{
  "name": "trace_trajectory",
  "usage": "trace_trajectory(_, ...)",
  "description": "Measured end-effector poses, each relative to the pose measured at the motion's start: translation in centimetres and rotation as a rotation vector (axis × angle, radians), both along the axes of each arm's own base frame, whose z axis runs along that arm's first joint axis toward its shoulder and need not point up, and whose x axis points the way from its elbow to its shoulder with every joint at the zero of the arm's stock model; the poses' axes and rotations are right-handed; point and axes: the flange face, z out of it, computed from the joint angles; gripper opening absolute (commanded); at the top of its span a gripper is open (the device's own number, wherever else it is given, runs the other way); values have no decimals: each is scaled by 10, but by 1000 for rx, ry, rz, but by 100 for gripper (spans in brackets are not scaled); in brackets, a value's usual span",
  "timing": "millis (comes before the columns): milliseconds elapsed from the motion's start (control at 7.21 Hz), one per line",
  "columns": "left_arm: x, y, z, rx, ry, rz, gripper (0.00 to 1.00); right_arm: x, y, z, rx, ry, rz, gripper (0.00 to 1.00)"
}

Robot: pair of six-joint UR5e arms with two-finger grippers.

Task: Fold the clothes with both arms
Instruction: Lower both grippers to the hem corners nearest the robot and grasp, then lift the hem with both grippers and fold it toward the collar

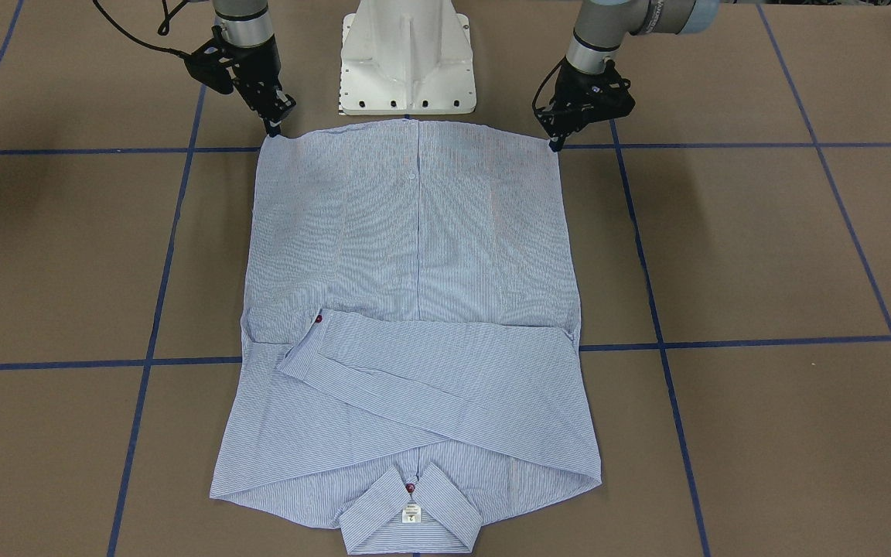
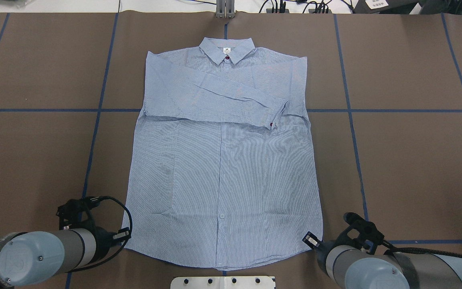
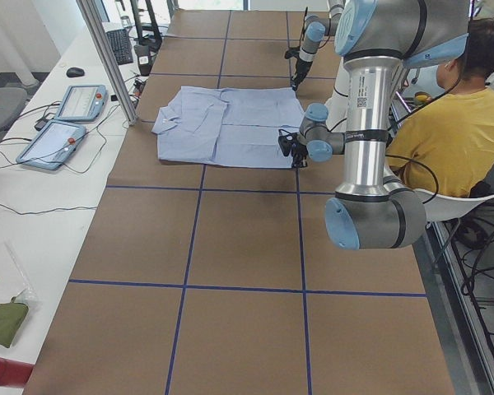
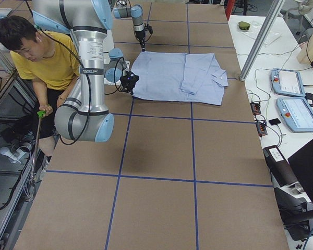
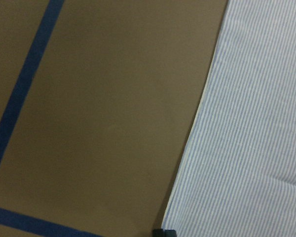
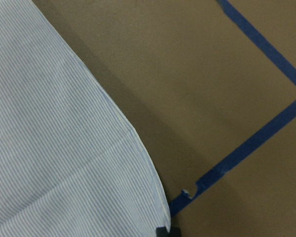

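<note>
**Both claws at the hem corners of a flat shirt**

The shirt [image 1: 414, 255] lies flat, front up, in the middle of the brown tabletop [image 1: 762, 247]. Its hem is toward the robot's white base [image 1: 407, 62] and its collar [image 1: 445, 507] is at the far edge. Both sleeves are folded across the chest. The upper sleeve [image 1: 445, 363] runs slantwise, and its cuff, with a dark red button, ends near the robot's right side of the shirt. A small white label [image 1: 411, 513] shows inside the collar.

The left claw [image 1: 554, 141] is down at the hem corner on the robot's left. Its fingers are drawn together to a point on the cloth edge. The right claw [image 1: 275, 128] is at the other hem corner, fingers likewise pressed together on the fabric. In each wrist view a black fingertip shows at the bottom edge, right at the shirt's corner.

Blue tape lines [image 1: 724, 340] divide the tabletop into squares. In the side views a person in a yellow shirt [image 3: 453, 123] sits behind the robot.
</note>
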Motion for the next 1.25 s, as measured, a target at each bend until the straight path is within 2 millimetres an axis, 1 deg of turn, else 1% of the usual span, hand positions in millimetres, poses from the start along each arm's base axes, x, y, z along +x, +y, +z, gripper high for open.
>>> trace_trajectory(139, -6, 2, -9, -9, 19, 1, 0, 2, 0, -4, 0, -8, 0, 0)
trace_trajectory(277, -14, 4, -19, -18, 40, 11, 0, 10, -1, -14, 1, -30, 2, 0)
trace_trajectory(416, -30, 8, -29, -25, 61, 23, 0, 22, -1, -30, 2, -63, 3, 0)
trace_trajectory(555, -51, 13, -43, -37, 90, 44, 0, 36, -2, -46, 2, -92, 7, 0)
trace_trajectory(693, -70, 13, -59, -63, 126, 70, 0, 48, -9, -59, 6, -114, 25, 0)
trace_trajectory(832, -82, -2, -73, -77, 161, 62, 0, 59, -23, -67, 12, -130, 63, 0)
trace_trajectory(970, -90, -32, -86, -74, 191, 15, 0, 69, -43, -73, 19, -142, 111, 0)
trace_trajectory(1109, -95, -71, -95, -80, 215, -43, 0, 79, -65, -79, 28, -154, 164, 0)
trace_trajectory(1248, -99, -117, -101, -103, 234, -89, 0, 86, -90, -86, 38, -165, 220, 0)
